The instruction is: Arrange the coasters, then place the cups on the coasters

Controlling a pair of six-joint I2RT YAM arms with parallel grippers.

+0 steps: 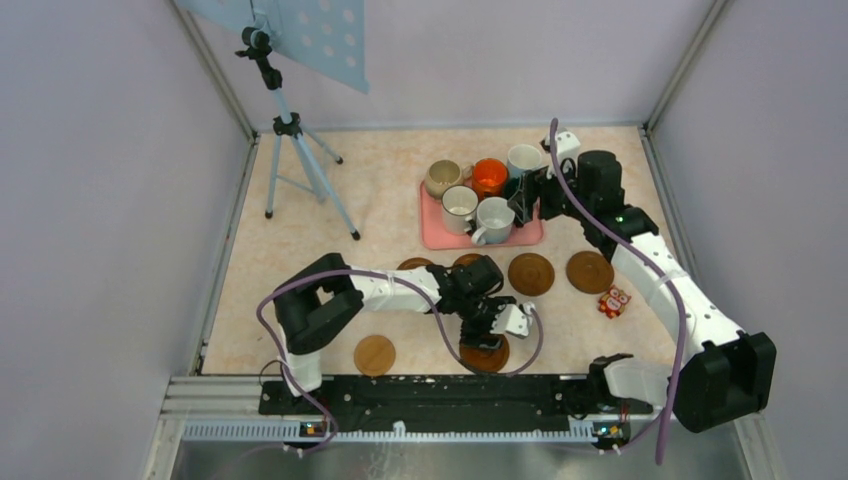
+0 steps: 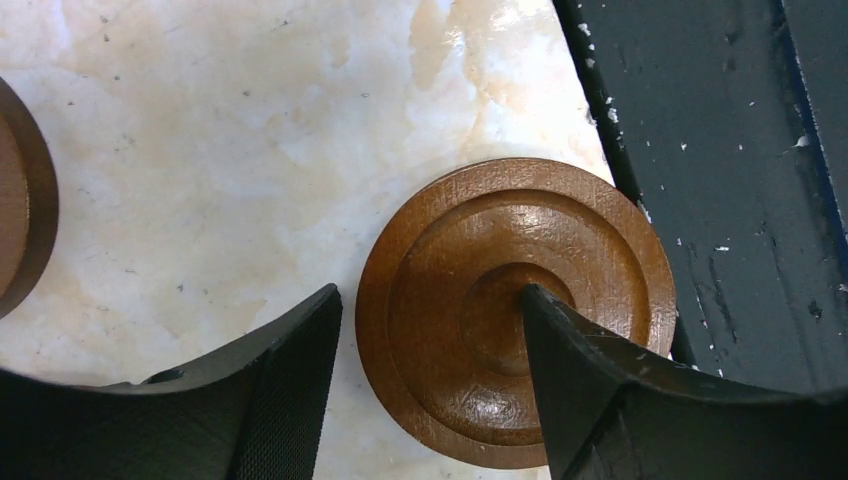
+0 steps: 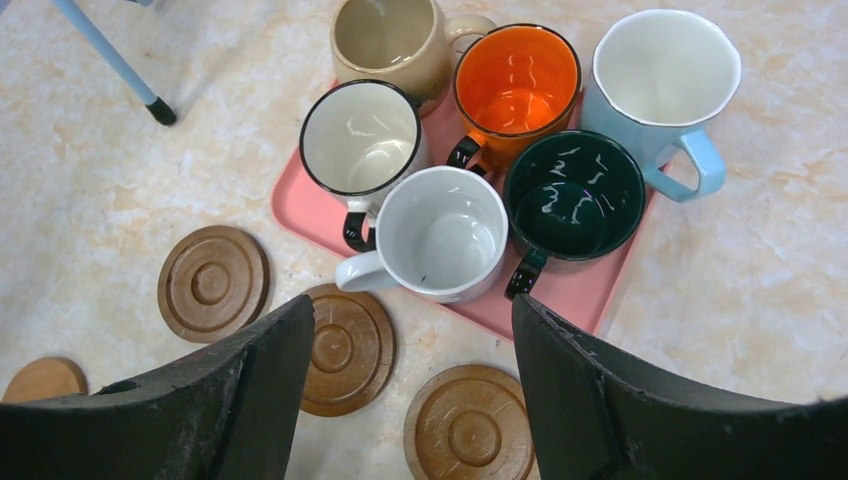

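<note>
My left gripper [image 1: 486,335] hangs low over a dark brown coaster [image 1: 485,353] by the front rail. In the left wrist view its jaws stand open [image 2: 430,295]: one finger is over the table left of that coaster [image 2: 515,310], the other over its centre. My right gripper [image 1: 530,195] is open above the pink tray [image 1: 436,236]. Beyond its fingers [image 3: 412,310] I see the beige [image 3: 385,35], orange [image 3: 515,80], pale-blue [image 3: 665,65], black-rimmed white [image 3: 360,135], white [image 3: 440,230] and dark green [image 3: 573,195] cups. Two dark coasters [image 1: 530,273] [image 1: 589,271] and a tan one [image 1: 374,354] lie on the table.
A red owl figurine [image 1: 613,301] sits right of the coasters. A tripod [image 1: 295,160] stands at the back left. The black rail [image 2: 720,150] runs right beside the coaster under my left gripper. Two more coasters [image 1: 415,265] [image 1: 467,261] are partly hidden by the left arm.
</note>
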